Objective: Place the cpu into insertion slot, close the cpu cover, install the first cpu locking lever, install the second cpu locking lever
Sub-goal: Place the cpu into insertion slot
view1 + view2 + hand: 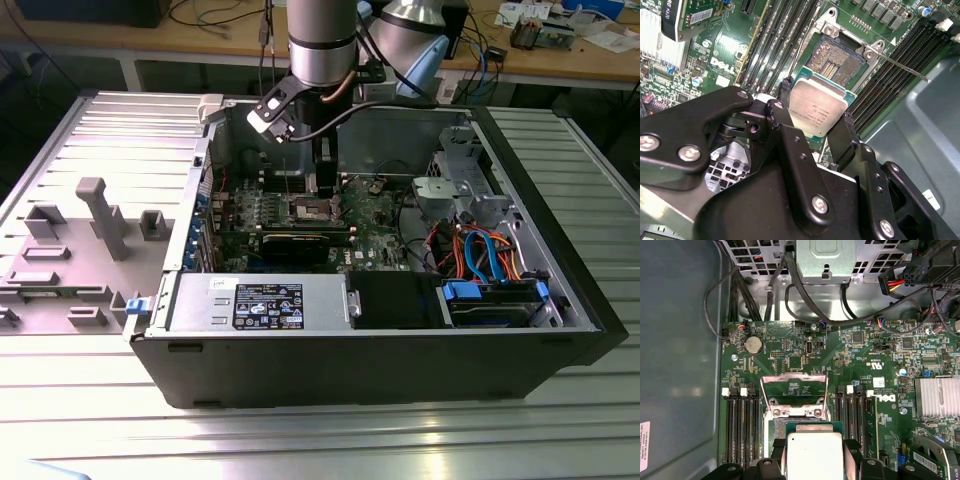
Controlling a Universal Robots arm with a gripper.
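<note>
Holding cpu [818,104] by 2 opposite edges in gripper [816,111], clamped shut on it, just above exposed insertion slot [838,54], not seated; cpu cover [795,377] raised open beside slot.

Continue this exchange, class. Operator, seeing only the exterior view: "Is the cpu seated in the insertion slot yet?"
Observer: No. In the second wrist view the gripper grips the cpu, which is not in the insertion slot.
Operator: Is the slot clear?
Observer: Its pin field lies bare.
Operator: And the cpu cover?
Observer: In the first wrist view the cpu cover stands raised, open.
</note>
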